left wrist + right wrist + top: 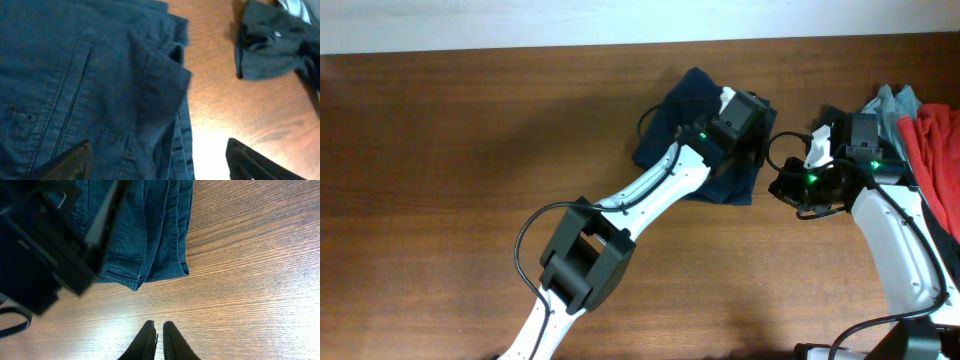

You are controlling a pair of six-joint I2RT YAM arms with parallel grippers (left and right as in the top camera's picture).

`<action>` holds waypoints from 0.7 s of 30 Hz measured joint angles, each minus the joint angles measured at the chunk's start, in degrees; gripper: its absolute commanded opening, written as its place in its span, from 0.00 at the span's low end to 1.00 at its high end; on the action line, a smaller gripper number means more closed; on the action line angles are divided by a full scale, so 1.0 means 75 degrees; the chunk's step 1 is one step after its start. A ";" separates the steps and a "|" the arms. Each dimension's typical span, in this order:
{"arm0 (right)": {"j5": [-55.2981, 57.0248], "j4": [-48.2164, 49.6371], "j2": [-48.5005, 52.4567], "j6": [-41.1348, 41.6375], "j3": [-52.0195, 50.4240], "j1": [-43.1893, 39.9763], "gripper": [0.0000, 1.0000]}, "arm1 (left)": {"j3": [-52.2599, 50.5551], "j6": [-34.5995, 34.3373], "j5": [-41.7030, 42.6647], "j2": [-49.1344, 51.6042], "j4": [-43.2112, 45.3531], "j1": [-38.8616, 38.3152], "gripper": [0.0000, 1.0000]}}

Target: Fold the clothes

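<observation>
Reviewer: where's the garment, quick?

Annotator: dark blue folded denim garment (680, 95) lies near the far edge of the brown wooden counter (450, 180), right of centre. The right wrist view shows its layered hems stacked at one corner.

Reviewer: claws?

Annotator: left gripper (157, 162) is spread wide with nothing in it, hanging over the denim's edge. Right gripper (159, 340) is pinched together on nothing, above bare wood just beside that hem corner.

Reviewer: what goes wrong from here?

Annotator: my guesses only.
- The wide left jaws could come down and catch just the top layer. A pull would then peel the stack open (the raised denim flap (160, 75) sticks up, so it's loose).
- The two wrists sit near each other, so a sideways move by either could knock them together.
- The right arm is next to the loose red and grey clothes pile (935, 140) at the right edge. A swing that way could drag a piece off the counter.
</observation>
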 measured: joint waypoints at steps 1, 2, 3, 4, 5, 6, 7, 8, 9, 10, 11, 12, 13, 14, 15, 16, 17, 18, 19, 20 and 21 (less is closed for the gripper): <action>0.0003 -0.0012 0.0000 -0.0003 0.0000 0.0000 0.16 | 0.0032 0.0239 -0.0003 -0.0006 -0.0055 -0.0041 0.92; 0.0006 -0.0012 0.0000 -0.0003 0.0000 0.0000 0.17 | 0.0050 0.0417 -0.0009 -0.0012 -0.0131 -0.0050 0.94; 0.0012 -0.0012 0.0000 0.0000 0.0000 0.0000 0.20 | 0.0058 0.0522 -0.0041 -0.0026 -0.0347 -0.0035 0.98; 0.0032 -0.0009 0.0000 0.0009 0.0000 0.0000 0.22 | 0.0058 0.0629 -0.0099 -0.0047 -0.0501 0.0009 0.99; 0.0035 0.0006 0.0000 -0.0006 0.0000 0.0000 0.25 | 0.0058 0.0717 -0.0143 -0.0082 -0.0574 0.0070 0.99; 0.0047 0.0029 0.0000 -0.0017 0.0000 0.0000 0.28 | 0.0058 0.0764 -0.0178 -0.0152 -0.0708 0.0172 0.99; 0.0076 0.0064 0.0000 0.0009 0.0000 0.0000 0.34 | 0.0058 0.0854 -0.0204 -0.0271 -0.0807 0.0312 0.99; 0.0093 0.0087 0.0000 -0.0012 0.0000 0.0000 0.38 | 0.0058 0.0935 -0.0239 -0.0463 -0.0935 0.0530 0.99; 0.0128 0.0085 0.0003 -0.0052 0.0000 0.0000 0.44 | 0.0058 0.1005 -0.0265 -0.0641 -0.1040 0.0717 0.99; 0.0172 0.0085 0.0017 -0.0047 0.0000 0.0000 0.50 | 0.0058 0.1105 -0.0274 -0.0895 -0.1256 0.1020 0.99; 0.0201 0.0085 0.0032 -0.0076 0.0000 0.0000 0.53 | 0.0070 0.1180 -0.0274 -0.1052 -0.1323 0.1268 0.99; 0.0213 0.0085 0.0058 -0.0093 0.0000 0.0000 0.52 | 0.0093 0.1332 -0.0233 -0.1142 -0.1396 0.1492 0.99; 0.0251 0.0085 0.0099 -0.0143 0.0000 0.0000 0.48 | 0.0125 0.1603 0.0041 -0.1241 -0.1518 0.1836 0.99; 0.0265 0.0090 0.0163 -0.0175 0.0000 0.0000 0.43 | 0.0146 0.2022 0.0475 -0.1268 -0.1568 0.2253 0.99; 0.0286 0.0102 0.0227 -0.0204 0.0000 0.0000 0.29 | 0.0149 0.2407 0.0959 -0.1256 -0.1591 0.2605 0.99; 0.0289 0.0137 0.0268 -0.0213 0.0000 0.0000 0.17 | 0.0146 0.2821 0.1489 -0.1177 -0.1623 0.2964 0.94; 0.0283 0.0175 0.0297 -0.0169 0.0000 0.0000 0.15 | 0.0146 0.3083 0.1888 -0.1084 -0.1626 0.3252 0.89; 0.0289 0.0233 0.0321 -0.0198 0.0000 0.0000 0.15 | 0.0152 0.3276 0.2224 -0.0959 -0.1644 0.3480 0.82; 0.0286 0.0262 0.0338 -0.0221 0.0000 0.0000 0.15 | 0.0154 0.3471 0.2559 -0.0799 -0.1682 0.3684 0.82; 0.0286 0.0283 0.0358 -0.0239 0.0000 0.0000 0.15 | 0.0160 0.3611 0.3045 -0.0530 -0.1754 0.3902 0.83; 0.0286 0.0286 0.0367 -0.0248 0.0000 0.0000 0.16 | 0.0160 0.3724 0.3340 -0.0306 -0.1801 0.4016 0.87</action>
